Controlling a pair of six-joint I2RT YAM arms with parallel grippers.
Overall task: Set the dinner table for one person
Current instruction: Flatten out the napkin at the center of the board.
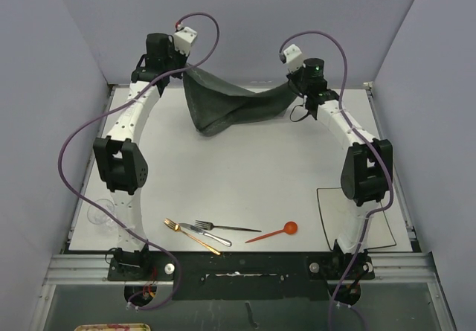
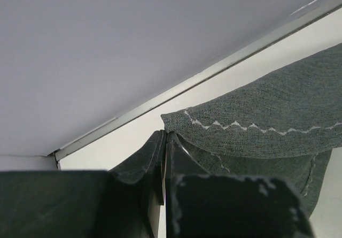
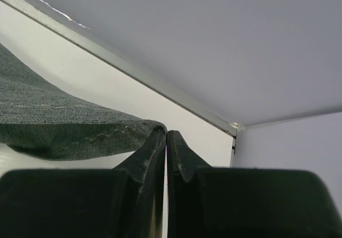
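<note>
1. Near edge. Four utensils lie loose in a cluster on the dinner table (image 1: pixel 245 175), the large white surface that fills the workspace: a gold fork (image 1: pixel 192 236), a silver knife (image 1: pixel 207 235), a silver fork (image 1: pixel 223 227) and a red spoon (image 1: pixel 274 233). None is arranged as a setting.

2. Near corners. A clear glass (image 1: pixel 100 213) stands at the near left, partly behind the left arm. A square off-white placemat (image 1: pixel 329 212) rests at the near right, partly hidden by the right arm.

3. Centre. The middle of the table carries nothing.

4. Far edge. The dark grey tablecloth (image 1: pixel 230 108) hangs between the two arms, sagging in the middle and raised off the surface. The left gripper (image 2: pixel 165 141) has its fingers pressed together on one stitched edge of the cloth. The right gripper (image 3: pixel 166 136) pinches the opposite edge in the same way.

5. Progress, as judged. The task is at an early stage. The tablecloth is not yet laid flat. Remaining steps: spread the cloth, place the placemat on it, position the utensils beside the placemat and set the glass near it.
</note>
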